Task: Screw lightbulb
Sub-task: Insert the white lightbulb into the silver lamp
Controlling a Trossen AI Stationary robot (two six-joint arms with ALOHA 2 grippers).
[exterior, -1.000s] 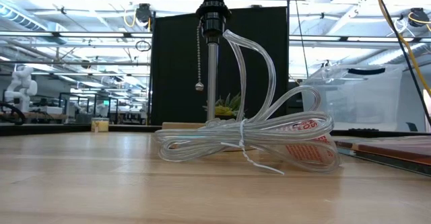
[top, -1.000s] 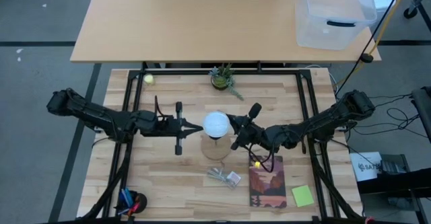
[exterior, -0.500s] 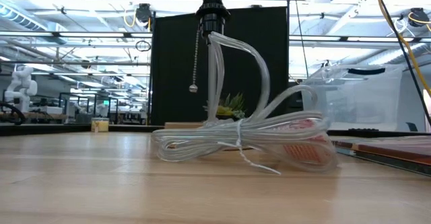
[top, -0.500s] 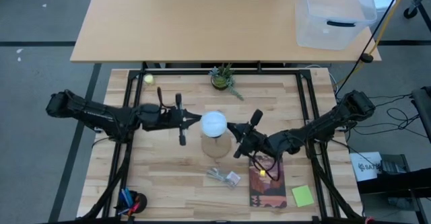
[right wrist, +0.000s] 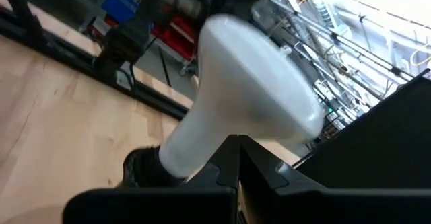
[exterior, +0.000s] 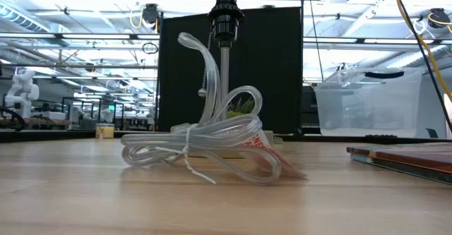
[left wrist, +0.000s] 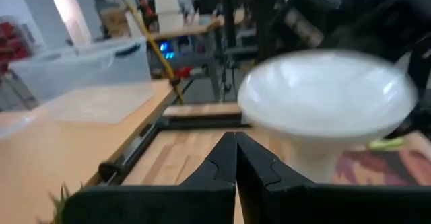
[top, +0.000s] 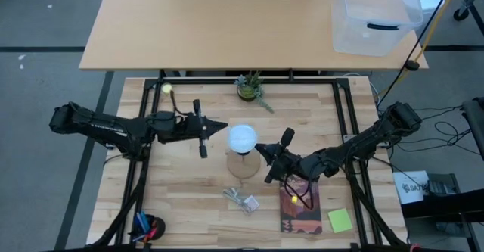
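Since the earlier frame both arms have moved a little beside the lightbulb [top: 243, 138]; the coiled clear cord [exterior: 205, 145] slid left in the low view, and the lamp shifted slightly.

Lightbulb sits upright in the black socket [exterior: 224, 17] on the lamp post, over the round wooden base [top: 243, 165], mid-surface [top: 189, 199]. Globe up, neck down in socket; how far it is threaded in, can't tell.

Left end effector [top: 221, 126] just beside the globe on its left, apart from it, fingers pressed together, pinching nothing. Right end effector [top: 261, 149] just right of the bulb and a bit toward the front, also pressed together, empty.

Step in hand, judged: re-grip for another turn. To do it well: spread fingers, close around the globe evenly, twist about the post axis, light squeeze, keep the base from sliding.

Both arms reach in high and stretched from the sides, wrists pointing at the bulb. Book [top: 300, 205] lies under the right arm.
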